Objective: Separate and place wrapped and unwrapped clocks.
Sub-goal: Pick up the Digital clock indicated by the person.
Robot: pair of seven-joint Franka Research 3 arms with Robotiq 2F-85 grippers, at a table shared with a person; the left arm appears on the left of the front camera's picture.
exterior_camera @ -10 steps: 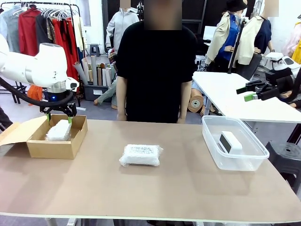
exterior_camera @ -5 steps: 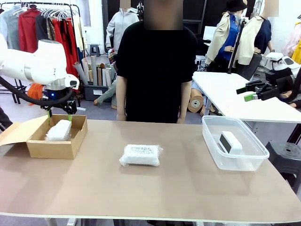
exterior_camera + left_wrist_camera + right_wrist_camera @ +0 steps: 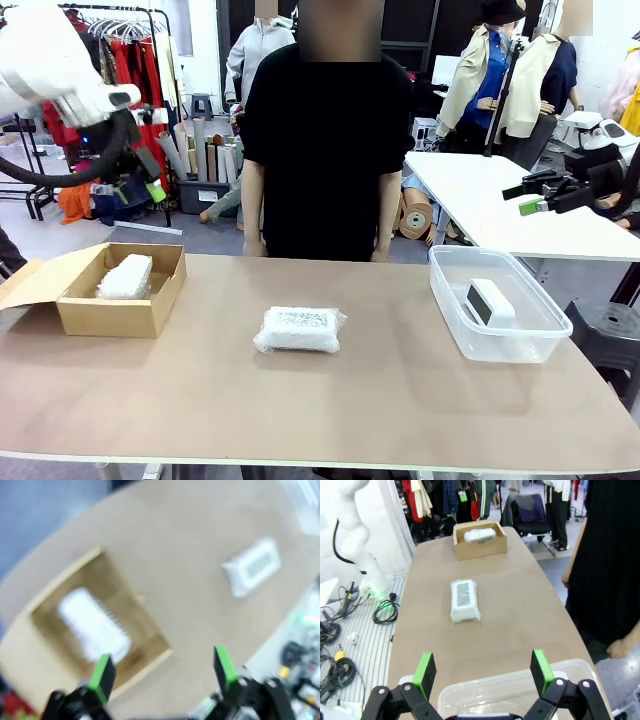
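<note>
**Status.** The left hand (image 3: 164, 669) is released, its jaws wide with nothing between them. It is raised well above the far-left corner of the desk (image 3: 350, 410). The right hand (image 3: 482, 666) is also released and empty, held off past the desk's right edge. The rounded wrapped clock (image 3: 127, 277) lies in the cardboard box (image 3: 110, 318) at the far-left corner. The flat wrapped clock (image 3: 300, 329), speckled label up, lies loose at mid-desk, well apart from both containers. The bare clock (image 3: 490, 300) sits in the clear tub (image 3: 500, 352) by the right edge.

**Risks.**
- The flat clock is not yet sorted, and its crinkly film is the likely weak point. Jaws that close on loose plastic and not on the body could let it slip or tear during the carry.
- The box already holds one bundle. A second one set down off-centre could catch the rim or ride up on the first.
- A person stands against the far edge, so a reach across the middle passes near them.
- The left wrist view is smeared, so aiming from it now would be unreliable.

**Change from earlier frames.** A second ago the left hand was down in the box with its fingers astride the rounded bundle. It then cleared the rim and now stands high. The bundle stayed in the box. The right hand, the flat clock and the tub are unchanged.
</note>
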